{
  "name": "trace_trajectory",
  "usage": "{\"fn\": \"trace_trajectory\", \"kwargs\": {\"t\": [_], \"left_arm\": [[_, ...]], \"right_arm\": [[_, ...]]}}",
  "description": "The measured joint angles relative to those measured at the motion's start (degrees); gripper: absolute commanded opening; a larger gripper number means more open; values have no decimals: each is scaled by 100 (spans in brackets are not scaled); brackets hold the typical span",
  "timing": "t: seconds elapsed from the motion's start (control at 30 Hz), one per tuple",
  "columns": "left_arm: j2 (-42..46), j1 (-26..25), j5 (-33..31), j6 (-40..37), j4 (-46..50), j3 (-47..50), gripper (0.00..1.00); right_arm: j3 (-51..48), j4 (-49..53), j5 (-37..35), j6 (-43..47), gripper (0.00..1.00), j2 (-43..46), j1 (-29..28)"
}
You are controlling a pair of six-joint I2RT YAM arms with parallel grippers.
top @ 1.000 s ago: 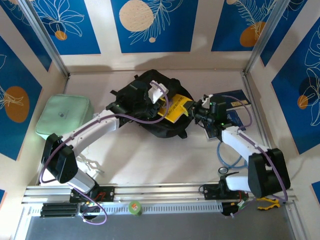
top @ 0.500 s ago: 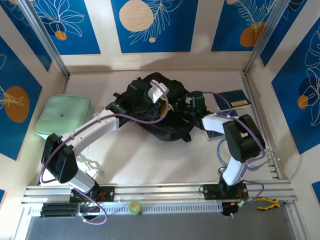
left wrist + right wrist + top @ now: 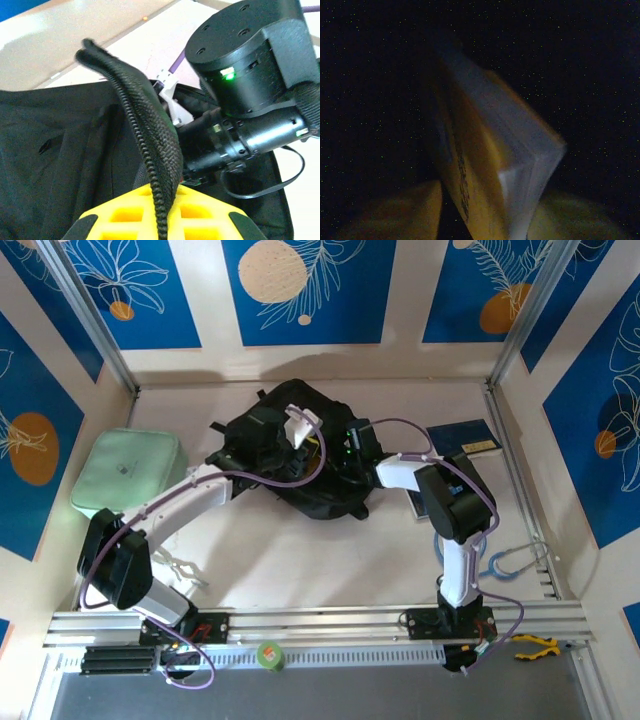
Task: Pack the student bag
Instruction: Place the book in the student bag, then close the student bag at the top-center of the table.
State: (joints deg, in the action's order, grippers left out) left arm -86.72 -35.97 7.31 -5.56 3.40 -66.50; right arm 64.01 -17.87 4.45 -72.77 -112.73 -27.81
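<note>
The student bag [image 3: 322, 498], a black fabric backpack, lies in the middle of the table. My left gripper [image 3: 303, 443] is shut on its zipper edge [image 3: 150, 130] and holds the mouth up; the yellow fingers [image 3: 120, 215] pinch the black tape. My right arm's wrist [image 3: 358, 440] reaches into the opening from the right and looms close in the left wrist view [image 3: 250, 75]. Inside the dark bag, a yellow book [image 3: 485, 165] stands between the fingers of my right gripper [image 3: 485, 217]. A dark gap shows beside the left finger [image 3: 395, 210], so the jaws stand open.
A pale mint-green bag [image 3: 130, 475] lies at the left wall. A dark blue book [image 3: 465, 435] sits at the right, a light blue cord loop [image 3: 500, 562] nearer the front. A green tape roll [image 3: 270, 653] rests on the front rail.
My right arm swung left and pushed the yellow book into the bag, where its jaws have opened. My left gripper kept hold of the zipper edge and shifted slightly left.
</note>
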Motion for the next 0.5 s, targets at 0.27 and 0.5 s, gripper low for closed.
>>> {"fn": "trace_trajectory", "kwargs": {"t": [0.27,0.5], "left_arm": [[68,260,-186,210,-299,426,0],[122,468,-313,249,-348,710,0]], "right_arm": [[-498,1095,-74,870,62,1534,-70],[-953,1910,-459,1851,67,3117,-282]]}}
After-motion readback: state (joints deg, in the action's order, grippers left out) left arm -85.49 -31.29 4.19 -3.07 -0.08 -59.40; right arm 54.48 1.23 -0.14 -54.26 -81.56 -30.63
